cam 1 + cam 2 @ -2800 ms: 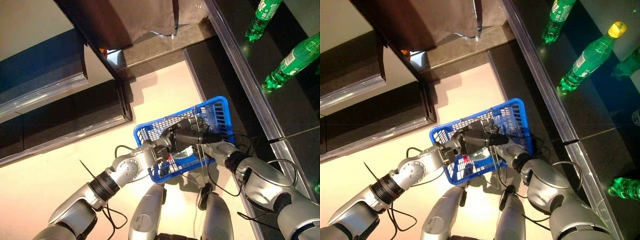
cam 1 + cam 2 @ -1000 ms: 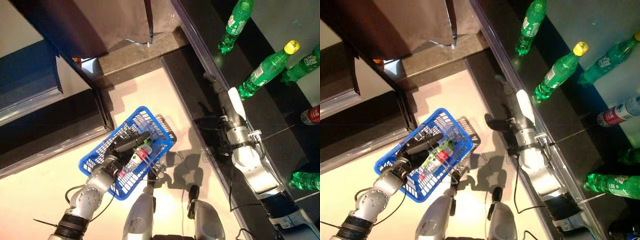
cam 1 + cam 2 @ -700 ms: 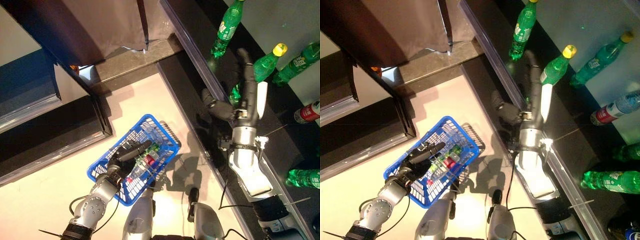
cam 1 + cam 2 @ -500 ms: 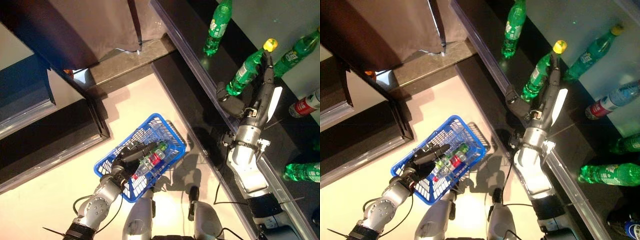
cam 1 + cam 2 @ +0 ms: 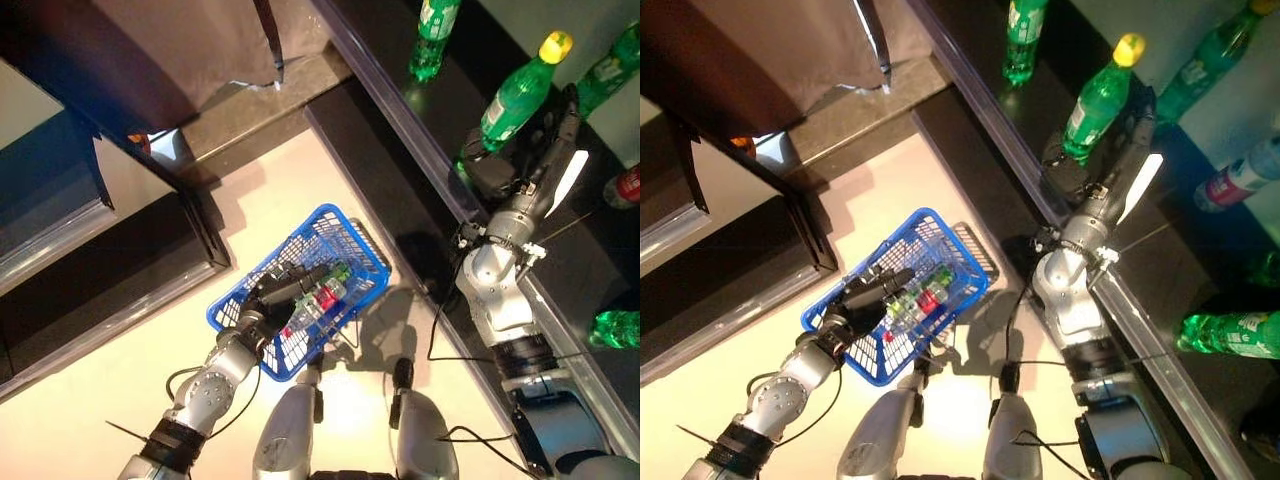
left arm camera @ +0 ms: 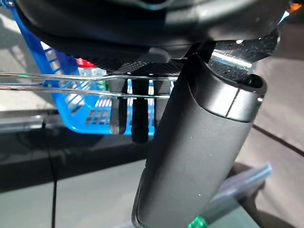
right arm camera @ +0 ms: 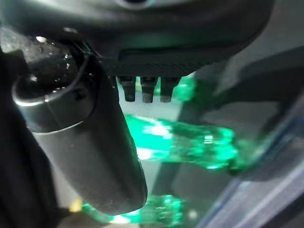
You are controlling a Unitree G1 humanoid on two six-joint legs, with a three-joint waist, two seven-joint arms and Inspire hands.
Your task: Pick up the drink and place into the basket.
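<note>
Green bottle [image 5: 517, 98] between right hand [image 5: 528, 172] fingers [image 5: 567, 118], left hand [image 5: 283, 290] gripping basket [image 5: 345, 225]

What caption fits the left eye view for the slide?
Left hand holds the blue basket of drinks by its handle; right hand reaches around the yellow-capped green bottle on the dark counter.

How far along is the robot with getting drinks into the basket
Bottles already lie in the blue basket, which the left hand holds by its wire handle. The right hand is at the yellow-capped green bottle on the dark counter, not visibly gripping. Grasping, lifting and placing remain.
</note>
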